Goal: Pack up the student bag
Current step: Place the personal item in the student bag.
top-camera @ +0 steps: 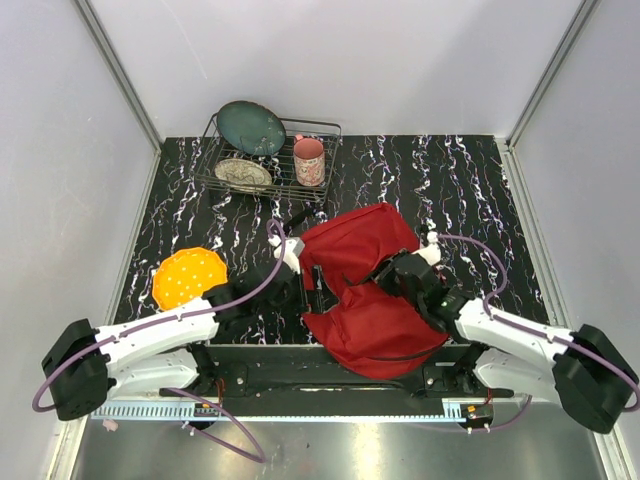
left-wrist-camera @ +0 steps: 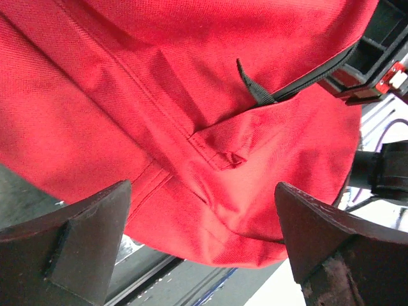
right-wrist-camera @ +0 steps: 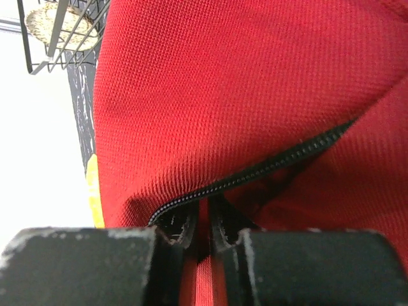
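The student bag (top-camera: 365, 295) is a large dark-red backpack lying in the middle of the table, its near end hanging over the front edge. My left gripper (top-camera: 293, 262) is open at the bag's left side. In the left wrist view the bag (left-wrist-camera: 191, 95) fills the frame beyond my open left gripper (left-wrist-camera: 203, 191), with nothing between the fingers. My right gripper (top-camera: 397, 272) sits on top of the bag. In the right wrist view my right gripper (right-wrist-camera: 205, 229) is shut on a fold of the bag's red fabric (right-wrist-camera: 223, 95), just below the black zip (right-wrist-camera: 268, 166).
A wire dish rack (top-camera: 330, 128) stands at the back with a green plate (top-camera: 252, 127), a patterned plate (top-camera: 243, 173) and a pink mug (top-camera: 309, 160). An orange-yellow plate (top-camera: 188, 277) lies on the table just behind my left arm.
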You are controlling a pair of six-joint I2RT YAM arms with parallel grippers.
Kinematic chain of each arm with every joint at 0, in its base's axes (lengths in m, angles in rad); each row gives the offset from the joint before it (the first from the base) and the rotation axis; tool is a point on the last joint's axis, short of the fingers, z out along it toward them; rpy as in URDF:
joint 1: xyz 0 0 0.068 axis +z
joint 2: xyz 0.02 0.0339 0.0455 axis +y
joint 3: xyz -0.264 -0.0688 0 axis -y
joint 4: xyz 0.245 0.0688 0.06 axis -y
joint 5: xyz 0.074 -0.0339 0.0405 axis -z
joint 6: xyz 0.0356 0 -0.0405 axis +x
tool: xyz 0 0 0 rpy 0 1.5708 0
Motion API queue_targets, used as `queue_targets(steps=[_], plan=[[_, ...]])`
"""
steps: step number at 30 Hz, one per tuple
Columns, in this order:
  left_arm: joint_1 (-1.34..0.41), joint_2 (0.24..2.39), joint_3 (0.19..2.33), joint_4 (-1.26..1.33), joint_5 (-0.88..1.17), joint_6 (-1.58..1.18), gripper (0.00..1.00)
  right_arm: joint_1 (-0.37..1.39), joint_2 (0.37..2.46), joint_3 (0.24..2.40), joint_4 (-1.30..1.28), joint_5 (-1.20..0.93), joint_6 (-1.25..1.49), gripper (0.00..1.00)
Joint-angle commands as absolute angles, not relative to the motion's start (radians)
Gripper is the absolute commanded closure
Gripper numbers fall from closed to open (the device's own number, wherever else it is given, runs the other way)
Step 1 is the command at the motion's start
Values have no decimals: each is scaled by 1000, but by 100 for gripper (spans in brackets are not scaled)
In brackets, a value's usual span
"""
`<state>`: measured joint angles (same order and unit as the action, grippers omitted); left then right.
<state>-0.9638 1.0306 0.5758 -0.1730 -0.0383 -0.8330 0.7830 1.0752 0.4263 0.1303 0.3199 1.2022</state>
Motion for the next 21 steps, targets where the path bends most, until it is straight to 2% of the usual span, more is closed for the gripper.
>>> queue_targets(steps=[1,6,8,11,15,17,20,21], plan=[[-953,1051,538,78,37,-890,1,778,953,404,40,316,1200,83],[-919,1152,517,190,109,-945,1,776,754,377,-132,337,1189,69],[-910,1186,503,274,139,-988,1,778,709,382,-173,341,1184,60],[-905,1242,502,304,143,-1023,1,778,660,406,-285,345,1183,53],[-897,1287,466,385,147,-1072,3,776,568,434,-470,347,1204,53],[-897,1299,462,420,144,-1086,5,778,523,437,-485,342,1190,53],[-897,1333,462,480,146,-1092,16,778,460,463,-508,356,1167,53],[-899,1353,471,494,149,-1095,23,778,447,474,-512,365,1155,53]])
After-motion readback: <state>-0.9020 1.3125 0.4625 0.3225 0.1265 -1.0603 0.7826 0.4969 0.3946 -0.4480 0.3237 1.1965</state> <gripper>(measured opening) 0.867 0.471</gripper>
